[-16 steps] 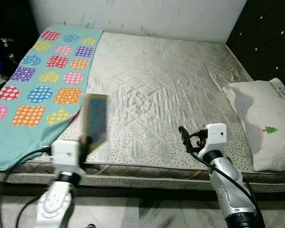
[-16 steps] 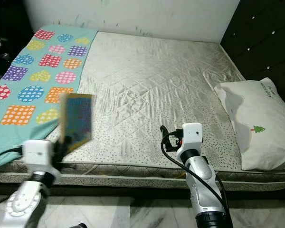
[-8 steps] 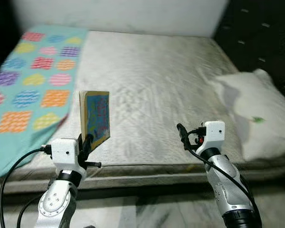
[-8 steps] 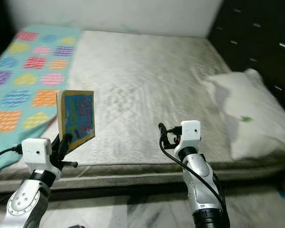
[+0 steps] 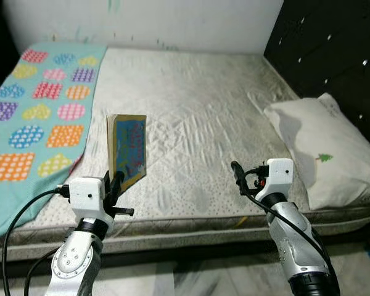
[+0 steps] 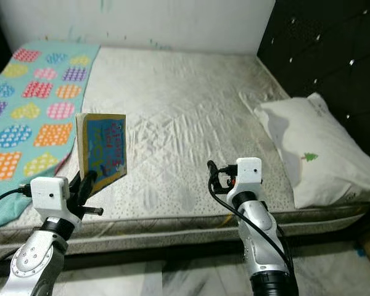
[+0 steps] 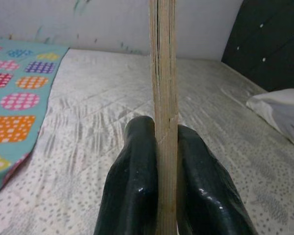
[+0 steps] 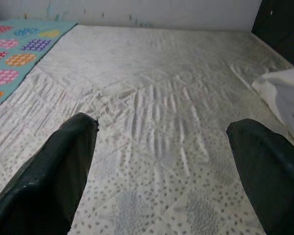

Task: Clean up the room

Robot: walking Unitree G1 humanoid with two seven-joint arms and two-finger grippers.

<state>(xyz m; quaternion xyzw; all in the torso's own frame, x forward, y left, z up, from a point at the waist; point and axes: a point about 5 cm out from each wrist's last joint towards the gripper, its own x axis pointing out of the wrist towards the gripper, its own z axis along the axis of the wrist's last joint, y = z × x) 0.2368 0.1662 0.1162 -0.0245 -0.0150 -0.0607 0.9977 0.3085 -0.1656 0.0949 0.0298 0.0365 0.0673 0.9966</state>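
One book (image 5: 127,150) clamped upright in the left hand (image 5: 115,185); right hand (image 8: 161,166) spread, unladen.

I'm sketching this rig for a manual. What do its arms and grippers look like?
Both arms are silver metal with black joints. Each wrist carries a white boxy camera housing, and black cables loop from it. The left gripper and right gripper have long glossy black fingers; red shows by the right housing.

Left gripper (image 5: 116,185) holding upright book (image 5: 127,150), right gripper (image 5: 237,176) over mattress (image 5: 197,117), pillow (image 5: 324,154) at right
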